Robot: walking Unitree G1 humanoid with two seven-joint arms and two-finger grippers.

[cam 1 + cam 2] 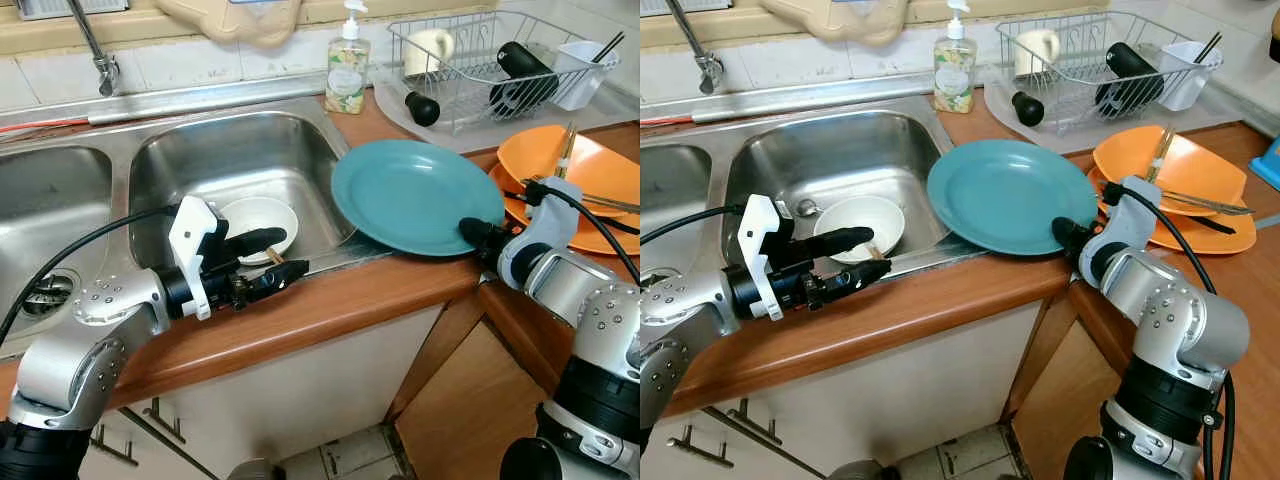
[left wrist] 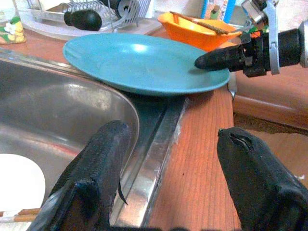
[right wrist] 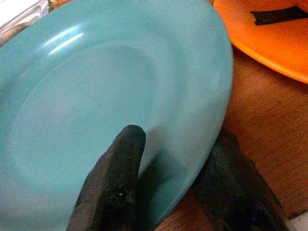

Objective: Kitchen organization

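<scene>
Jaws: right gripper (image 1: pixel 478 237) clamps plate (image 1: pixel 415 195) rim, centre frame | left gripper (image 1: pixel 262 262) apart, idle | advice: lift level, clear sink (image 1: pixel 240 160) edge.

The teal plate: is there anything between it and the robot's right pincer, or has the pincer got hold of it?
Nothing stands between them. The right pincer is at the teal plate, one finger above the near rim and the other beneath it. The plate lies partly over the sink edge. The left pincer hangs open over the counter edge, apart from the plate.
</scene>
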